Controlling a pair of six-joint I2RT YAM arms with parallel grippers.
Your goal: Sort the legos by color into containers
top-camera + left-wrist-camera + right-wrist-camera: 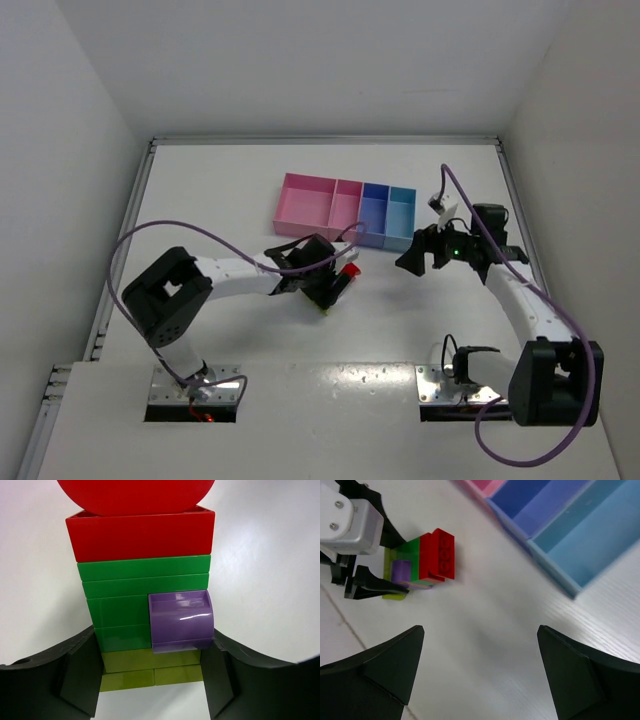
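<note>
1. lego stack (422,562) on table (230,190) near containers (305,205), long axis pointing away from left gripper (154,636).
2. left jaws straddle its yellow-green end; clamped or not, cannot tell.
3. right gripper (481,629) spread wide, well apart.

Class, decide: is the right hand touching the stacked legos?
Apart. The right wrist view shows bare table between the right hand and the stacked legos.

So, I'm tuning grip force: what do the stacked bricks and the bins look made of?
The stacked bricks look like hard glossy plastic: the purple piece shows a sharp highlight and crisp edges. The bins seem rigid plastic too, duller in finish, with thin straight walls.
</note>
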